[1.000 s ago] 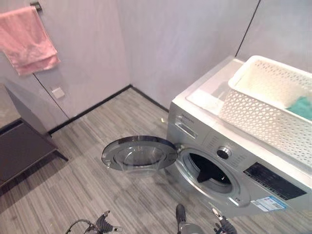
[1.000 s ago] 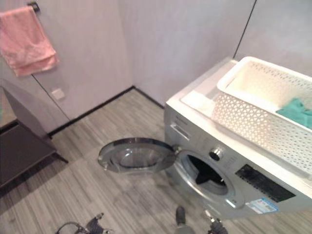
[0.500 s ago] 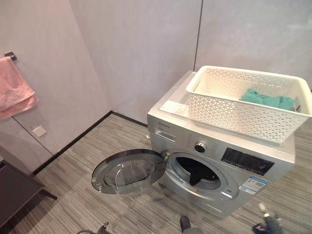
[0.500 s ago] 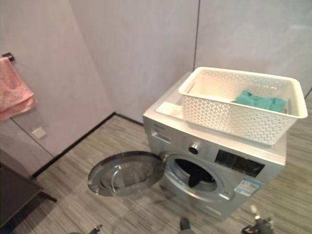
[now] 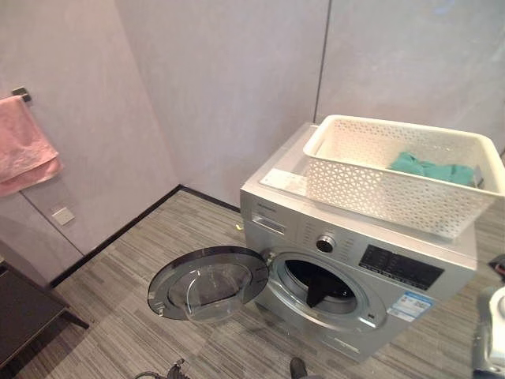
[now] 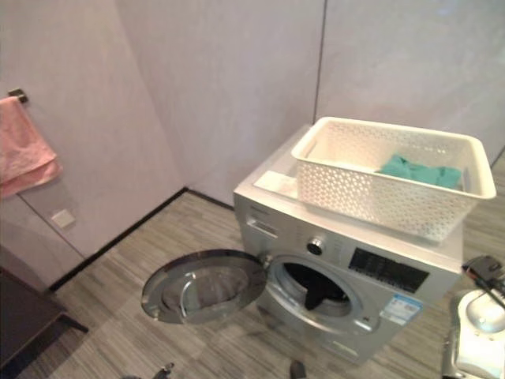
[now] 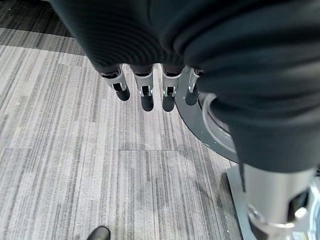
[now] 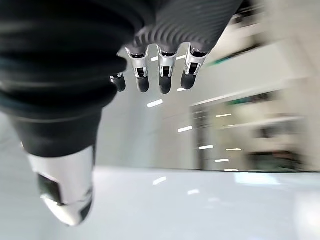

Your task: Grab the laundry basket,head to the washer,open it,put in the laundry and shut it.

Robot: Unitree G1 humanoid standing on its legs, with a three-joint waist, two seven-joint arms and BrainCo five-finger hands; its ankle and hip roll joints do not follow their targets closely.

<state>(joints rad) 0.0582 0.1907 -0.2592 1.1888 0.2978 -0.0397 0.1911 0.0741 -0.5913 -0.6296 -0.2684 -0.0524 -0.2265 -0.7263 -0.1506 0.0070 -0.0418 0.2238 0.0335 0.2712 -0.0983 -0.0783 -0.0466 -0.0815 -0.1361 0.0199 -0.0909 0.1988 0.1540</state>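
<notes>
The striped grey floor [image 5: 134,308] lies bare in front of the washer [image 5: 347,276], which stands against the pale back wall [image 5: 237,87], with a stretch of floor between it and the left wall. The washer's round door [image 5: 209,283] is swung fully out to the left and hangs low over the floor, leaving the dark drum mouth [image 5: 322,283] uncovered, with a dark piece hanging at its lip. On the washer's top sits the white laundry basket [image 5: 379,193], its far right end reaching past the top's edge, with teal laundry [image 5: 430,168] lying inside at the right. A pink towel [image 5: 24,154] hangs on the left wall. The left robot hand [image 7: 150,92] hangs over the floor beside the door's rim, fingers straight, holding nothing. The right robot hand [image 8: 160,72] is raised, fingers loosely extended, empty.
</notes>
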